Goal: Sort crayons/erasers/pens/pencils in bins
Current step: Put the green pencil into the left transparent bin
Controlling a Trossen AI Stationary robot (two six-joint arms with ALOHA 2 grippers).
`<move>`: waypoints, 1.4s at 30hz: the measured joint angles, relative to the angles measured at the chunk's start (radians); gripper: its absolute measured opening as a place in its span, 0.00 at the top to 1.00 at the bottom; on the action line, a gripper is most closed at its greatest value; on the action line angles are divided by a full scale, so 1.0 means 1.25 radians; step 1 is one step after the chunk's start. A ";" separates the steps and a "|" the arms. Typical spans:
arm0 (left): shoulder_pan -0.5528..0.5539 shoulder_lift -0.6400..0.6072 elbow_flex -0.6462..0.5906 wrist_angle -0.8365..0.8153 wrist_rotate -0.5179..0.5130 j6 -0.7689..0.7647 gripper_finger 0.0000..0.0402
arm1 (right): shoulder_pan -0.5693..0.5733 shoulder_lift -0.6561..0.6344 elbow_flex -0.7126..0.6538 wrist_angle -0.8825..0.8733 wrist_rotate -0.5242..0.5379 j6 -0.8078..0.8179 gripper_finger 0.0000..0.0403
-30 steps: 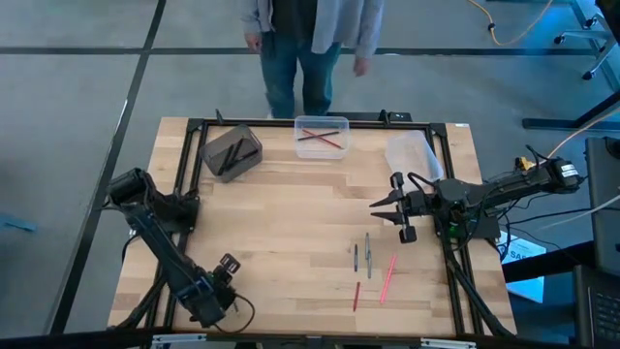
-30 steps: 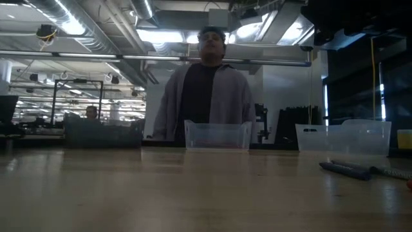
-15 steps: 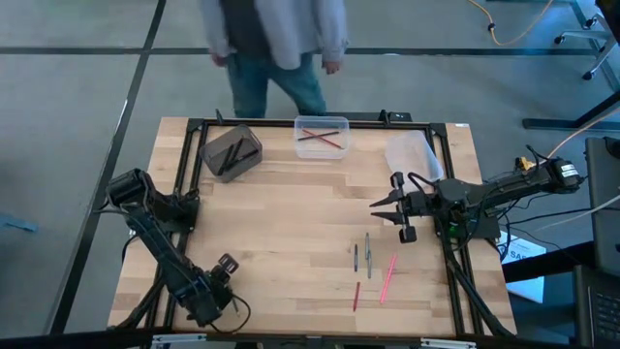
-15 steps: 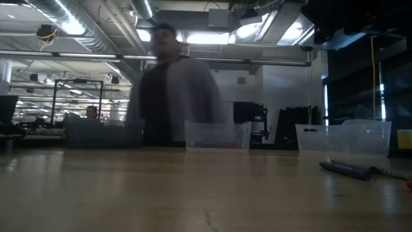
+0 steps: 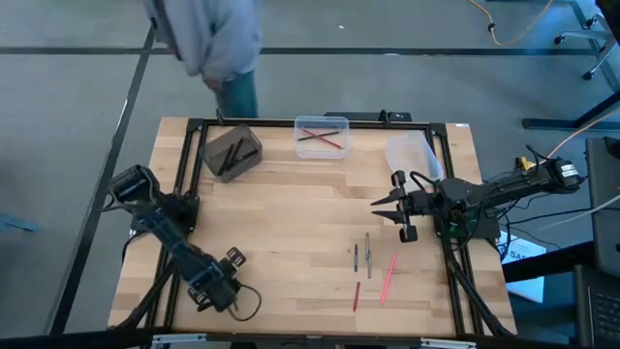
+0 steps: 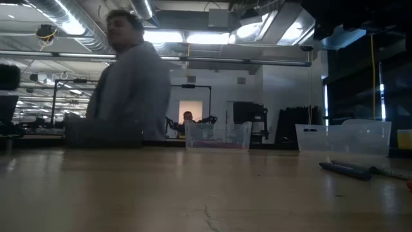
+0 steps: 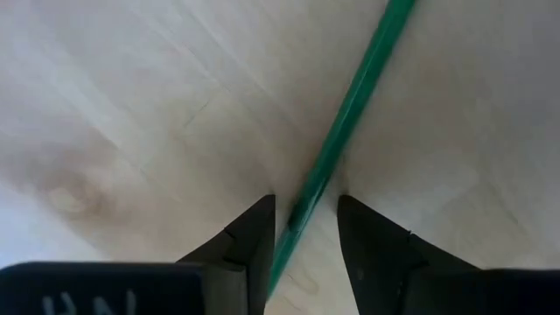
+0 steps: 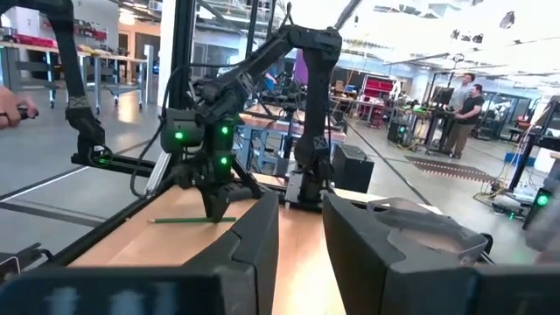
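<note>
While the right gripper point(image 5: 399, 206) waits open-jawed near the table's right edge, the left gripper point(image 7: 302, 227) stands over the green pencil point(image 7: 350, 122) near the front-left corner, jaws astride, not visibly clamped. Light, stiff, slippery stick; grip mid-shaft.

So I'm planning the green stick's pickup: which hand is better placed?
Left. Its hand is down at the table with fingers straddling the green stick. The right hand hovers open across the table.
</note>
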 joint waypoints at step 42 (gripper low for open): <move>0.493 -0.001 0.157 0.068 -0.366 0.305 0.99 | 0.000 0.000 0.000 0.035 0.000 0.010 0.76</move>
